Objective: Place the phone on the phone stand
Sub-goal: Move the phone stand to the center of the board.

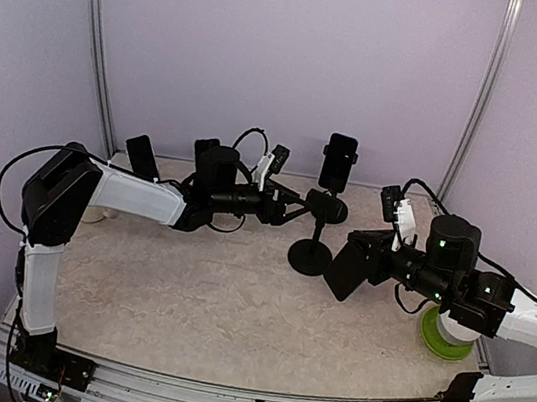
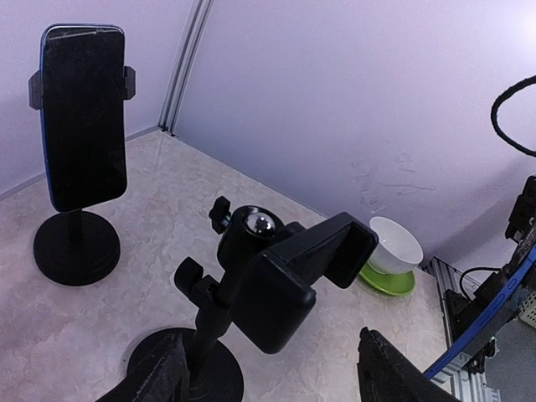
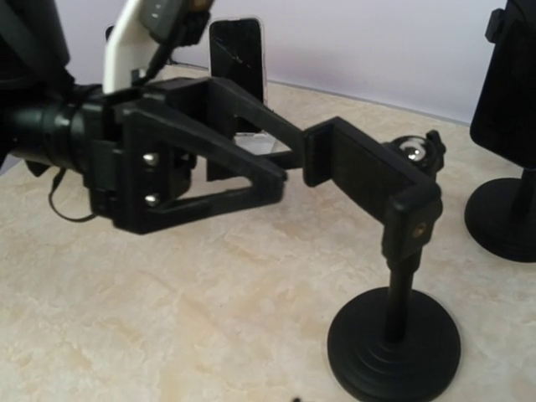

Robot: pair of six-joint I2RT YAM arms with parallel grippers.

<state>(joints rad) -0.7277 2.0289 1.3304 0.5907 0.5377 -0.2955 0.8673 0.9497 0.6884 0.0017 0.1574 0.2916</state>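
Observation:
The empty phone stand [image 1: 317,231] stands mid-table on a round base, and its black cradle [image 2: 280,280] is tilted on a ball joint. My left gripper [image 1: 298,206] reaches in from the left. Its jaws are apart, with the fingers [image 2: 159,373] on either side of the cradle, and I cannot tell whether they touch it. In the right wrist view the left gripper [image 3: 289,159] meets the cradle's end [image 3: 352,172]. The phone [image 1: 349,269], a dark slab, hangs tilted just right of the stand. My right gripper [image 1: 371,262] is shut on it. The right wrist view shows neither this phone nor its own fingers.
A second stand [image 1: 338,161] behind holds another phone [image 2: 82,117]. More phones on stands [image 1: 141,155] stand at the back left. A white bowl on a green saucer [image 1: 446,334] sits at the right edge, under the right arm. Purple walls close in the table.

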